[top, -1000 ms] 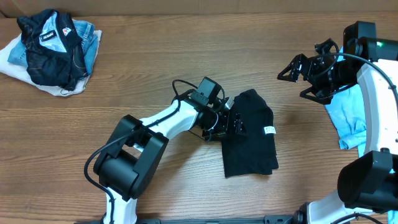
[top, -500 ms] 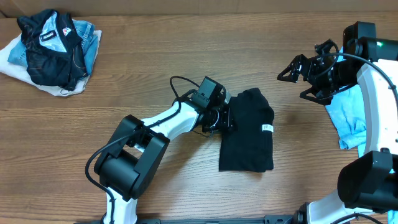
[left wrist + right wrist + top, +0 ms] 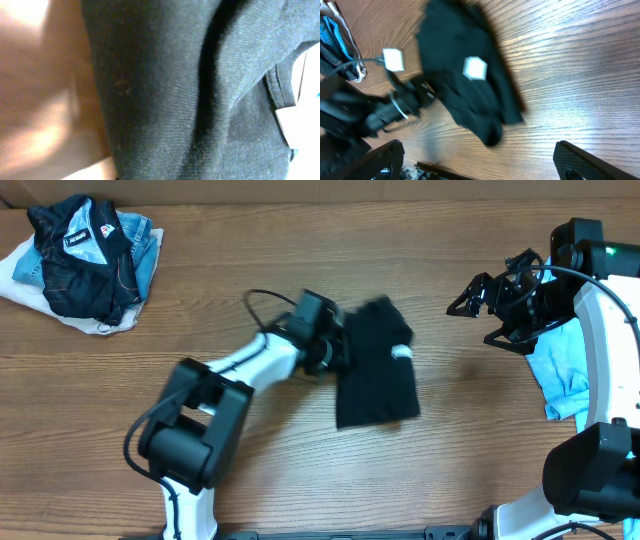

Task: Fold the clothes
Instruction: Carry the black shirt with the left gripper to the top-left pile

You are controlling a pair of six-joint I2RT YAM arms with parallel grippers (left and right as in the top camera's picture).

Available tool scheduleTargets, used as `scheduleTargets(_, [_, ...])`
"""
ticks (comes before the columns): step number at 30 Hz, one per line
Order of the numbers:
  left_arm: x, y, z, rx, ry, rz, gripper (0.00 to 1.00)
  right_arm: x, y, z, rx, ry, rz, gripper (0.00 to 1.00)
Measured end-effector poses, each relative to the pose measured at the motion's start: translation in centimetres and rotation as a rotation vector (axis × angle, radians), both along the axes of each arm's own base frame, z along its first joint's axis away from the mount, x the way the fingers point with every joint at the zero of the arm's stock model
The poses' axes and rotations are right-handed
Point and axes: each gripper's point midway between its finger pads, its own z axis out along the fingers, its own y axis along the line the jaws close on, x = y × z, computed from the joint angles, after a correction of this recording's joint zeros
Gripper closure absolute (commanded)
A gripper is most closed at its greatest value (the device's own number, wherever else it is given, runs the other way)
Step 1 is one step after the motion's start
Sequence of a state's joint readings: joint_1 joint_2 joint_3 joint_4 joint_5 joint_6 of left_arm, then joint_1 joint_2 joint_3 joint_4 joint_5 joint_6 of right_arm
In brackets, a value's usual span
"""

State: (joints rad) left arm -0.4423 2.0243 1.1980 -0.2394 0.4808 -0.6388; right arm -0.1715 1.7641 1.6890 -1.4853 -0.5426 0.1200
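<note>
- Over at the far left, a dark jacket with a logo patch (image 3: pixel 85 245) is heaped on pale blue cloth, well apart from the work.
- The left hand (image 3: pixel 332 352) is at the left edge of the black T-shirt (image 3: pixel 378 370). Its wrist camera shows mostly black knit, and the fingers are clenched on cloth.
- That shirt lies mid-tabletop (image 3: pixel 200 310), bunched into a narrow, partly folded shape, blurred.
- It looks light, limp and not slippery on the wood. It should sag and drag rather than hold its form, so hem corners or a shoulder seam, pinched through both layers, seem the best holds.
- Its white label (image 3: pixel 402 351) sits on the right long side.
- The right hand (image 3: pixel 478 298) hovers well to the shirt's right, fingers spread, holding nothing.
- A light blue T-shirt (image 3: pixel 555 365) lies beneath that arm.
</note>
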Motion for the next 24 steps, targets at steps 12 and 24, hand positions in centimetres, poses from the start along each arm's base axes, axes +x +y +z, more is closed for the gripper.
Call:
scheduleTargets(12, [8.2, 15.2, 0.0, 0.178, -0.217, 0.163, 0.96, -0.4, 0.1, 0.0, 0.003, 0.019, 0.000, 0.00])
scheduleTargets(24, [13.3, 28.4, 3.2, 0.411, -0.414, 0.269, 0.96, -1.0, 0.2, 0.0, 0.007, 0.044, 0.000, 0.00])
